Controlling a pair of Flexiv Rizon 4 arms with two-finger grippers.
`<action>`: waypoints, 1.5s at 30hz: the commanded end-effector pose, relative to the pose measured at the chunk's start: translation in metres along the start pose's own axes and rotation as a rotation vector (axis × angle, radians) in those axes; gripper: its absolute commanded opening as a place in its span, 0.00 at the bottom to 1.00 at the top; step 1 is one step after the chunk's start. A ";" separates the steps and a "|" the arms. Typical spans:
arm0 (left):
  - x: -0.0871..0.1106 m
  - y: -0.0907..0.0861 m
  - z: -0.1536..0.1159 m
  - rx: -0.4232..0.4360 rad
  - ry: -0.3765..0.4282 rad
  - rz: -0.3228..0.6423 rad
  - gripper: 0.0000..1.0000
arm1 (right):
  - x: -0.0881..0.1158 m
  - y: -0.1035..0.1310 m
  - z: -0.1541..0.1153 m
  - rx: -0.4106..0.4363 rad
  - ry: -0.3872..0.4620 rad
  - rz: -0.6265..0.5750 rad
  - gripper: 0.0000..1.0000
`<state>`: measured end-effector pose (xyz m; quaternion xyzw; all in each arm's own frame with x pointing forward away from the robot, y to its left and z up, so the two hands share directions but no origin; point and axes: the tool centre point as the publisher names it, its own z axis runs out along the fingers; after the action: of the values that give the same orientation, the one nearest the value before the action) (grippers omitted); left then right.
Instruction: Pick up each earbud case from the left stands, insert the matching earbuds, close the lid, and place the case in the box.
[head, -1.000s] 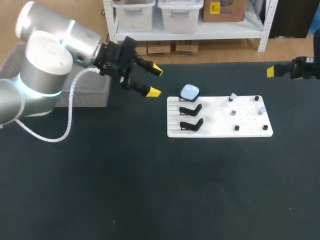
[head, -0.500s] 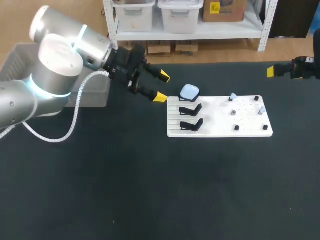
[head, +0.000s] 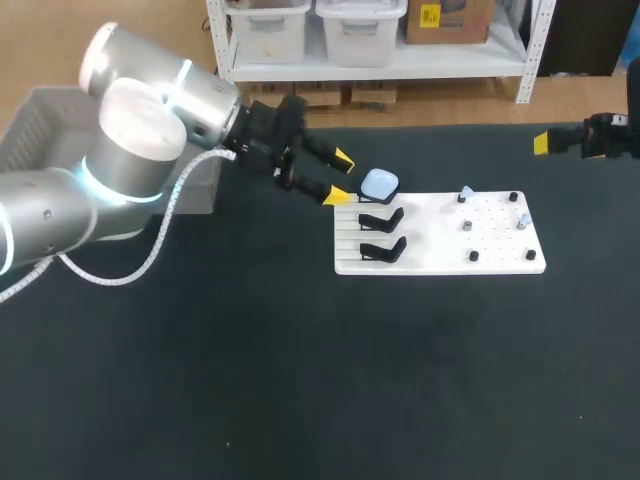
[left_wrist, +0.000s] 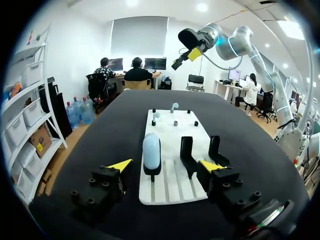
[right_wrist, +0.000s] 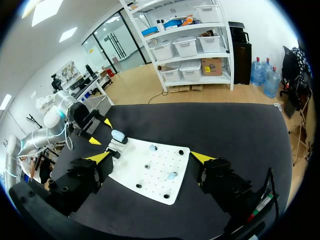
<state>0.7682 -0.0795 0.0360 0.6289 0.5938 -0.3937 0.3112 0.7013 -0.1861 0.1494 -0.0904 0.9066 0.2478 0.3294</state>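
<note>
Left gripper (head: 340, 178): wide open, holding nothing, just left of the case.
Earbud case (head: 379, 184): light blue, sitting up on the far stand (left_wrist: 152, 172), at the left end of the white board (head: 430, 262).
Other stands (head: 381, 219): two black ones, in a row nearer than the case.
Right gripper (right_wrist: 150, 157): wide open, holding nothing, far right, well apart from the board.

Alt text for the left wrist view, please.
The open left gripper points at a pale blue earbud case on a stand, at the near end of a white board. Two stands beside it are empty; the right gripper hangs beyond the board's far end.
</note>
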 end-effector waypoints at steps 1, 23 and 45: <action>0.001 0.003 0.012 0.001 -0.003 0.000 0.77 | 0.000 0.000 0.000 0.002 0.000 0.000 1.00; 0.000 0.011 0.022 -0.011 0.004 0.005 0.82 | 0.000 0.000 0.000 0.002 0.000 0.000 1.00; 0.002 0.019 0.030 0.030 0.018 0.008 0.64 | 0.000 0.000 0.000 0.002 0.000 0.000 1.00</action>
<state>0.7767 -0.1029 0.0191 0.6369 0.5895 -0.3932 0.3036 0.7013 -0.1861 0.1494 -0.0904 0.9066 0.2478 0.3294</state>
